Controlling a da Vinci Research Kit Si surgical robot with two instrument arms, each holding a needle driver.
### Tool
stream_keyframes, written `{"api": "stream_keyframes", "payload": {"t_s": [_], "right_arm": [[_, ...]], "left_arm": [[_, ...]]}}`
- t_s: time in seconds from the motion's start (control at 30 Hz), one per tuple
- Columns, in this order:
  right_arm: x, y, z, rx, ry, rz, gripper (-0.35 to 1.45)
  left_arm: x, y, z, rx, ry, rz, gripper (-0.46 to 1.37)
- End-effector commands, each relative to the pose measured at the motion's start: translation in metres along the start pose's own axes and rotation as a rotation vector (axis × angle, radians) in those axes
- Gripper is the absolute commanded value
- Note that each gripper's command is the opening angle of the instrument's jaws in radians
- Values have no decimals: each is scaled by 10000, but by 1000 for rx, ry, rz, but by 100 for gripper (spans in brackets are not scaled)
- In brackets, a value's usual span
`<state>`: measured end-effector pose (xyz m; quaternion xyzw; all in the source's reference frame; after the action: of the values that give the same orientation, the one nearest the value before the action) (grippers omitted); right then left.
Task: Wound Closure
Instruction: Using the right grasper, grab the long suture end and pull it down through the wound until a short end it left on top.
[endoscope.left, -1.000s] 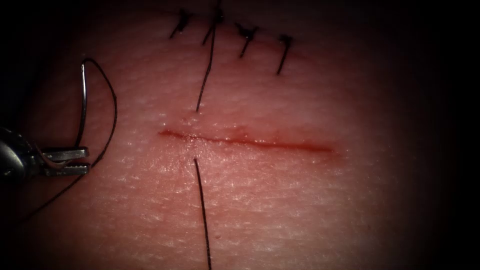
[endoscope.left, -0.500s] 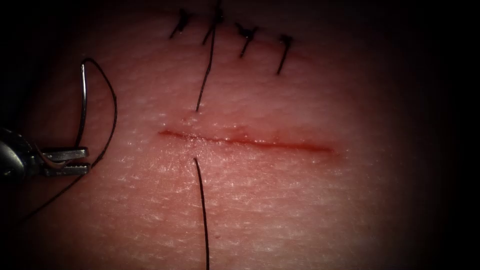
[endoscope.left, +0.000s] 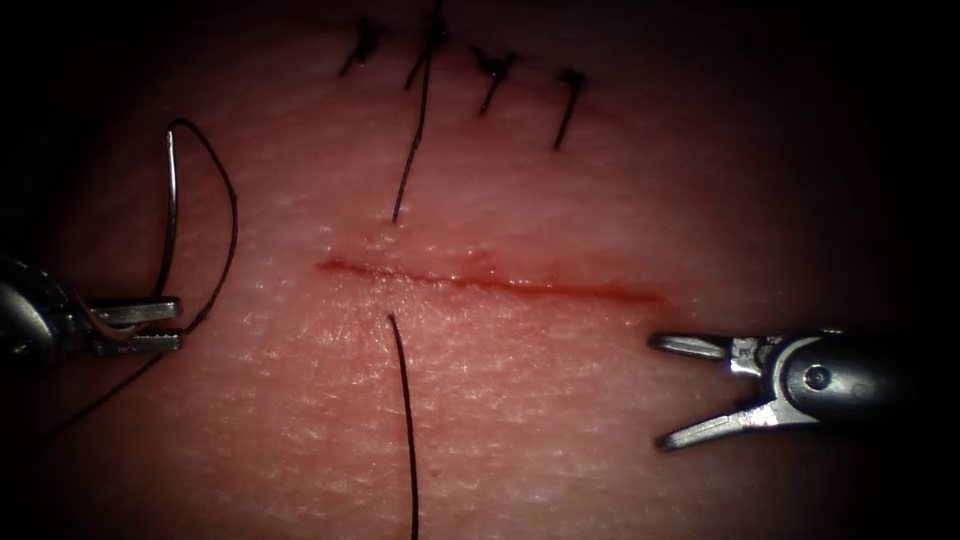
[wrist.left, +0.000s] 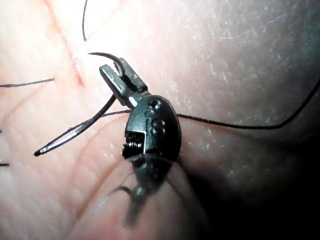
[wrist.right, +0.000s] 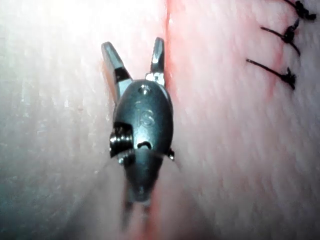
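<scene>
The cut (endoscope.left: 490, 284) runs across the tissue (endoscope.left: 520, 430) as a thin red line. Far left of it, my left tool (endoscope.left: 172, 326) is shut on the curved needle (endoscope.left: 167, 210) near one end. The needle arcs upward, free of the tissue. Thread (endoscope.left: 232, 225) leaves its upper end and loops down past the jaws. One thread strand (endoscope.left: 412, 140) meets the tissue above the cut's left part, and another (endoscope.left: 405, 420) meets it below. My right tool (endoscope.left: 658, 393) is open and holds nothing, just below the cut's right end. The left wrist view shows the left tool (wrist.left: 117, 72) holding the needle (wrist.left: 70, 135).
Several knotted stitches (endoscope.left: 495, 65) with short cut ends lie in a row at the far edge of the tissue. In the right wrist view the open right tool (wrist.right: 132, 50) sits beside the red cut (wrist.right: 167, 75), with knots (wrist.right: 290, 35) off to the side.
My right tool has come into view from the right with its jaws open. The left tool and needle have hardly moved.
</scene>
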<state>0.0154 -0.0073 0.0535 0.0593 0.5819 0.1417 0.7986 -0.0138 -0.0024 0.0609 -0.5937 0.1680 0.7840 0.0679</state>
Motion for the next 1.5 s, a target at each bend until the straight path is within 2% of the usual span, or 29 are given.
{"api": "stream_keyframes", "payload": {"t_s": [0.03, 0.17, 0.27, 0.5, 0.7, 0.97, 1.13, 1.33, 1.4, 1.43, 1.47, 1.5], "right_arm": [[-3, 2, 6, 11, 6, -3, 129], [-12, 6, 37, 31, 28, -13, 123], [-13, 5, 53, 32, 36, -17, 122], [3, -7, 100, 25, 75, -31, 119], [8, -9, 123, 23, 80, -77, 109], [1, -14, 148, 60, 78, -99, 109], [-3, -24, 155, 97, 81, -113, 96], [-2, -25, 163, 95, 82, -116, 88], [-2, -25, 165, 98, 83, -116, 71], [-2, -26, 165, 108, 85, -118, 33], [-2, -26, 165, 114, 85, -119, 8], [-2, -26, 165, 126, 85, -121, -35]], "left_arm": [[0, 0, 0, -9, 1, 0, -35], [0, 0, 0, -9, 0, 0, -35], [1, 0, 0, -9, 0, 0, -35], [1, 0, 0, -9, 0, 0, -35], [1, 0, 0, -8, 0, 0, -35], [1, 0, 0, -9, 0, 0, -35], [0, 0, 0, -9, 1, 0, -35], [0, 0, 0, -9, 1, 0, -35], [0, 0, 0, -9, 1, 0, -35], [0, 0, 0, -9, 1, 0, -35], [0, 0, 0, -9, 1, 0, -35], [0, 0, 0, -9, 1, 0, -35]]}}
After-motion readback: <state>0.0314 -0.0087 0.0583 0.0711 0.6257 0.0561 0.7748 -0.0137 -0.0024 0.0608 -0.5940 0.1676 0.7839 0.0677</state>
